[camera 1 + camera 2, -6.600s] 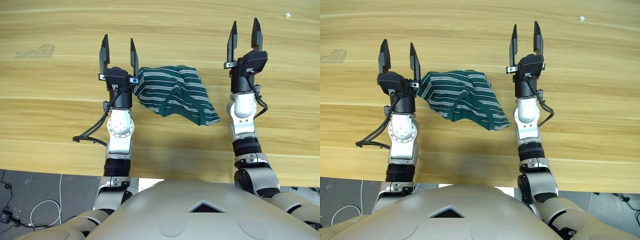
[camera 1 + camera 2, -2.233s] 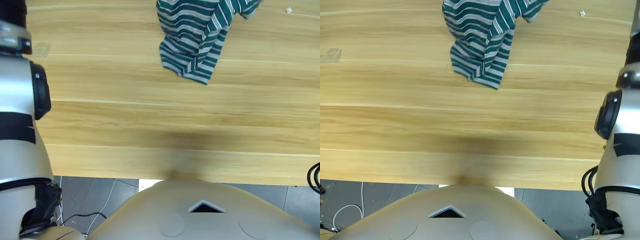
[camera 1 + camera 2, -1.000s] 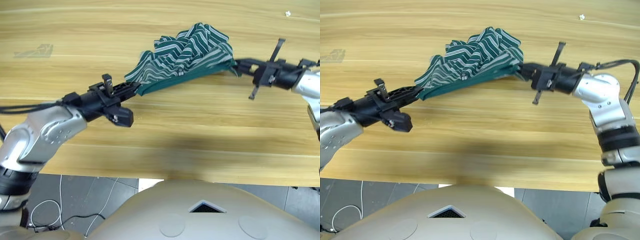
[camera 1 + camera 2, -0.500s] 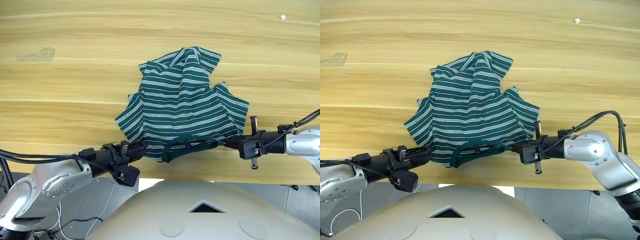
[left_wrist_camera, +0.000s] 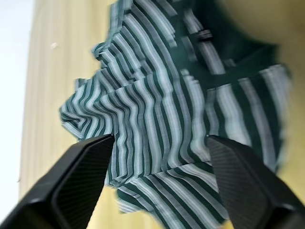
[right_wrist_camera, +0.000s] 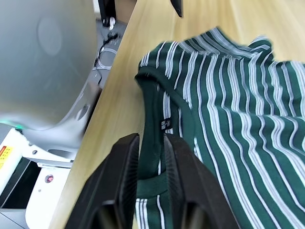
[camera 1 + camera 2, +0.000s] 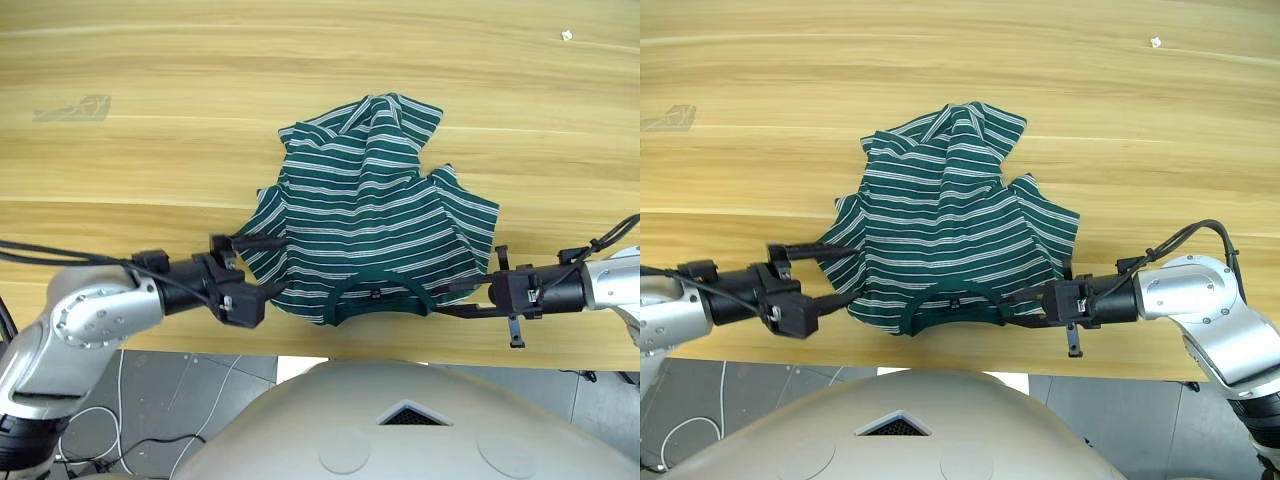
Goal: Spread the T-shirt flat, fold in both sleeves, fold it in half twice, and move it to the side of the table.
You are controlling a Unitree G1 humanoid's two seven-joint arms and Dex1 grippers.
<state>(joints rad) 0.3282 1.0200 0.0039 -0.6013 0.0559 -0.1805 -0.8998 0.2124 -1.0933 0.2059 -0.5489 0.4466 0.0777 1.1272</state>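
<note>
Rumpled green, white-striped T-shirt (image 7: pixel 370 210) on wood-grain table (image 7: pixel 150 150); left gripper (image 7: pixel 283 262) gapes around its left edge, right gripper (image 7: pixel 437 301) is slightly open over the near edge.

Arms silver-grey, rounded shells: left arm (image 7: pixel 90 320), right arm (image 7: pixel 615 280). Black wrists (image 7: pixel 558 291), black looped cables (image 7: pixel 60 254), black tapered fingers (image 5: pixel 81 176).

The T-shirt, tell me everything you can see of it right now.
The T-shirt is dark green with thin white stripes, and looks like soft knit. It lies on the wooden table, partly spread but wrinkled, with its far part bunched into folds. Its plain green collar sits at the near table edge. The right hand is slightly open over fabric beside the collar. The left hand is open at the shirt's other shoulder.
</note>
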